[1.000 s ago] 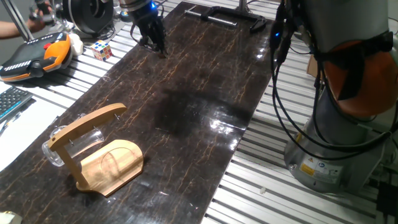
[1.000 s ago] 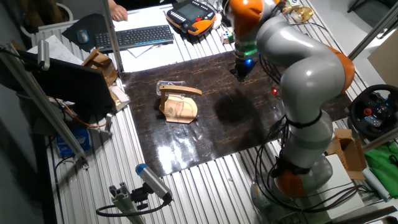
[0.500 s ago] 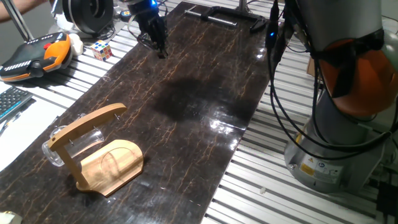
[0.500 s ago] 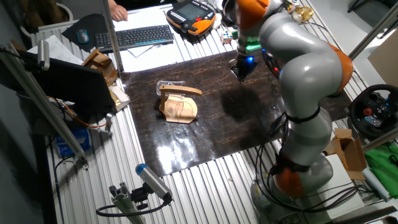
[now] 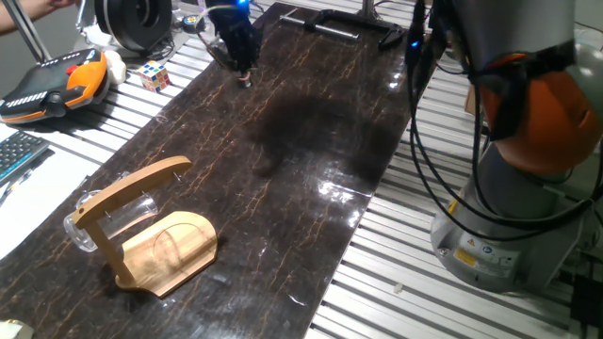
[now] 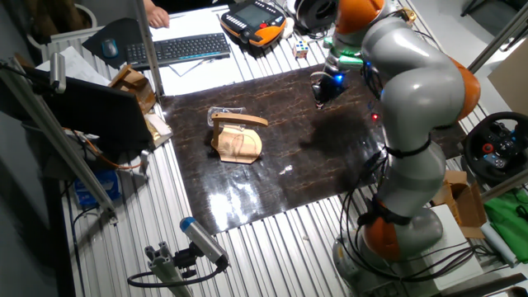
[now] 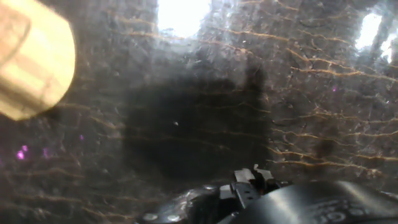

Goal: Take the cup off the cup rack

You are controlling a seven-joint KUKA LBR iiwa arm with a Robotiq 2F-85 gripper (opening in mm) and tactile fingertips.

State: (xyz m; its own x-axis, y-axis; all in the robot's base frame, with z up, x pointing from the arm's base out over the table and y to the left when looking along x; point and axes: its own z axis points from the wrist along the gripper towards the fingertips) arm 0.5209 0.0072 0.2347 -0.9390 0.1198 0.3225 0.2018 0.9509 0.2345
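Open dark tabletop between gripper and rack

The gripper (image 5: 241, 68) hangs over the far end of the table (image 5: 311, 141), well apart from the cup rack (image 5: 151, 231); bare marbled surface lies between them. The rack's slanted arm overhangs the cup (image 5: 94, 218) on its near side.

nothing legible anywhere — no brand, number or word to be made out. only a yellow warning label (image 5: 467, 252) and a white printed sticker (image 5: 497, 259) low on the robot base (image 5: 490, 235), print too small to read. keyboard (image 6: 176, 48) keys likewise too small for any letter.
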